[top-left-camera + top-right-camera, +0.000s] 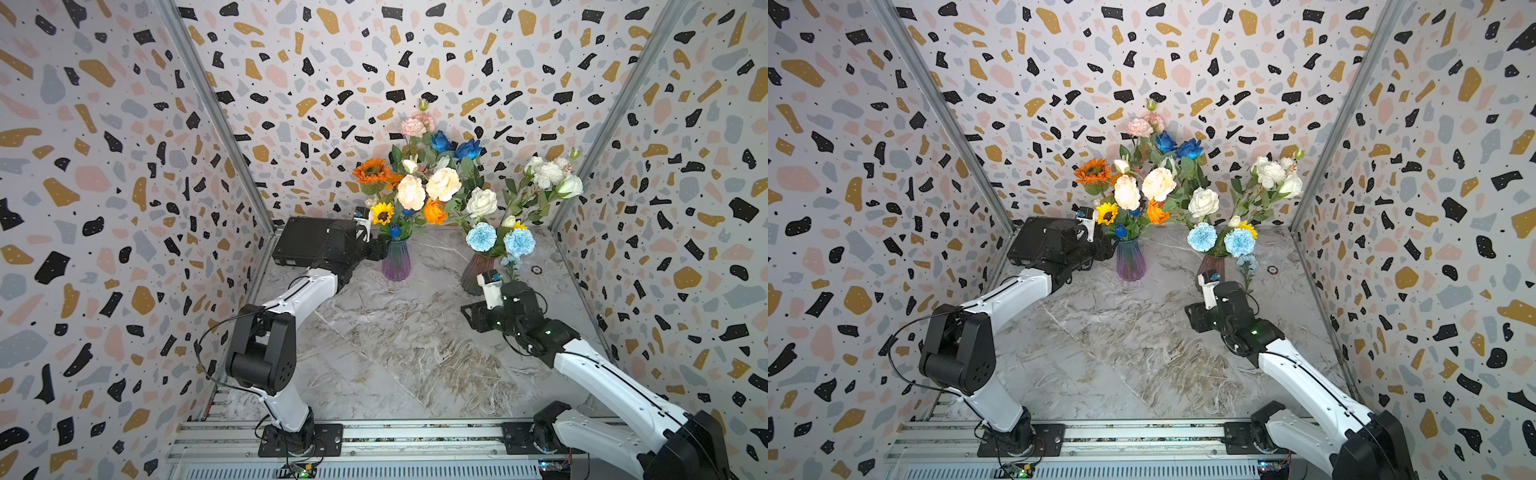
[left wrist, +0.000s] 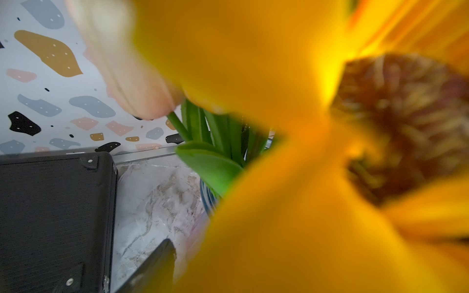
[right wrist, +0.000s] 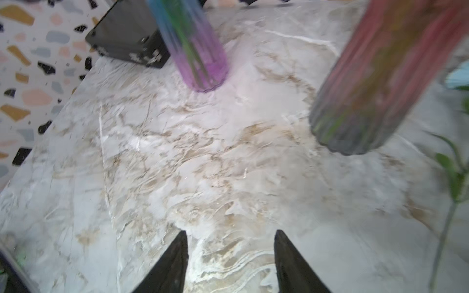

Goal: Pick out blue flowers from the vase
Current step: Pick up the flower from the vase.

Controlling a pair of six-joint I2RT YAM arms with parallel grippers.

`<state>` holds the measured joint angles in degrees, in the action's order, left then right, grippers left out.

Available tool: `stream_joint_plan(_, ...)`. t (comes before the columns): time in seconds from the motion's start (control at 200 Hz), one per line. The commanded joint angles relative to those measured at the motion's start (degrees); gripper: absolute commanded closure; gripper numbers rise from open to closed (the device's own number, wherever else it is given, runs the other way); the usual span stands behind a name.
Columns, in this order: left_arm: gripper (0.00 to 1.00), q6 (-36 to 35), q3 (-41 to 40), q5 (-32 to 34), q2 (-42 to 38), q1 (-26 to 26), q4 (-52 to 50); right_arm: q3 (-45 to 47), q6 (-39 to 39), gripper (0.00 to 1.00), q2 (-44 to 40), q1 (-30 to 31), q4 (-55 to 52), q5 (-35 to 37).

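Two deep blue roses [image 1: 441, 141] [image 1: 468, 148] top the bouquet in the purple-blue vase [image 1: 396, 261], and a small blue rose [image 1: 395, 231] sits low near its rim. Two pale blue pom-pom flowers [image 1: 481, 237] [image 1: 519, 242] stand in the pink-grey vase [image 1: 478, 274]. A smaller pale blue flower [image 1: 510, 262] lies on the table beside that vase, and its stem [image 3: 446, 228] shows in the right wrist view. My left gripper [image 1: 380, 249] is at the purple vase's neck. A yellow sunflower [image 2: 304, 126] blocks the left wrist view and only one finger [image 2: 157, 263] shows. My right gripper [image 3: 231, 232] hangs open and empty over the marble, in front of the pink-grey vase.
A black case [image 1: 307, 241] lies at the back left, just behind my left arm. White and cream roses [image 1: 482, 202] and orange sunflowers [image 1: 372, 170] crowd the bouquets. A small ring [image 1: 536, 270] lies near the right wall. Patterned walls enclose three sides.
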<state>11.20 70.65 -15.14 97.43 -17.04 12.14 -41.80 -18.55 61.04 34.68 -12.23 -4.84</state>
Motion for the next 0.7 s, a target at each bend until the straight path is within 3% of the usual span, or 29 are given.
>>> stream_joint_plan(0.0, 0.3, 0.31, 1.68, -0.73, 0.72, 0.25, 3.41, -4.1, 3.66, 0.45, 4.99, 7.32, 2.71, 5.31)
stream_joint_plan(0.165, 0.3, 1.03, 2.4, -1.25, 1.08, 0.51, 3.59, -11.97, 9.34, 0.46, 14.52, 15.4, 3.39, 11.38)
stream_joint_plan(0.35, 0.3, 1.37, 3.13, -1.39, 1.86, 0.79, 3.94, -24.08, 13.86, 0.44, 22.71, 15.04, 5.53, 10.83)
stream_joint_plan(0.696, 0.3, 2.24, 2.39, -1.31, 1.72, 2.09, 3.5, -43.68, 17.67, 0.45, 38.02, 8.98, 7.69, 5.77)
